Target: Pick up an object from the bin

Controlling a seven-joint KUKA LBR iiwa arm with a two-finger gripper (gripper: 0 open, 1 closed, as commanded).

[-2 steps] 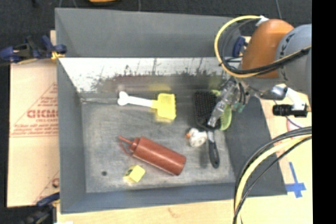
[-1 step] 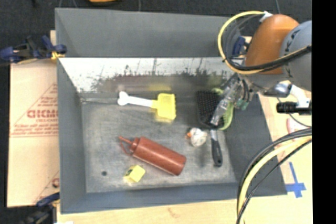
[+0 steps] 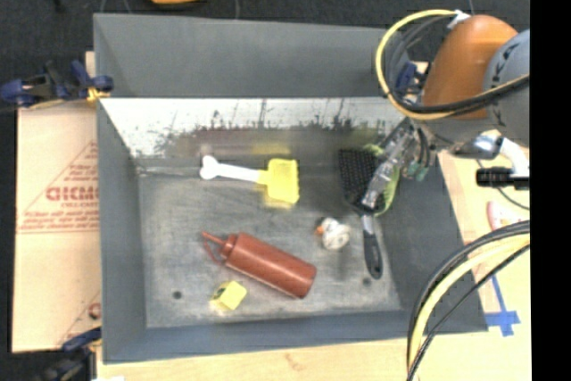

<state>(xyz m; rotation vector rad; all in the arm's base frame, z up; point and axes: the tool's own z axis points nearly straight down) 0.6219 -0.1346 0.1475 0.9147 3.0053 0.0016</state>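
The gripper (image 3: 385, 183) hangs low at the right side of the bin (image 3: 241, 36), by the right wall and toward the back. It is directly over or against a black brush (image 3: 355, 172), whose bristled head lies near the back and whose dark handle runs toward the front edge. Whether the gripper is apart, together or clamped on anything cannot be told, as cables and the brush crowd the tip. The main risk is probably a poor hold on the brush. A grasp on the bristles would likely give way, and one at the head end could let the long handle swing and drop out. The right wall is close, so the gripper could scrape it or pin the brush against it. A small white-and-orange lump (image 3: 335, 233) lies just beside the handle and could get nudged. The red squeeze bottle (image 3: 268, 265), yellow-headed mallet (image 3: 280, 181) and small yellow block (image 3: 229, 295) lie well apart, toward the middle and front.
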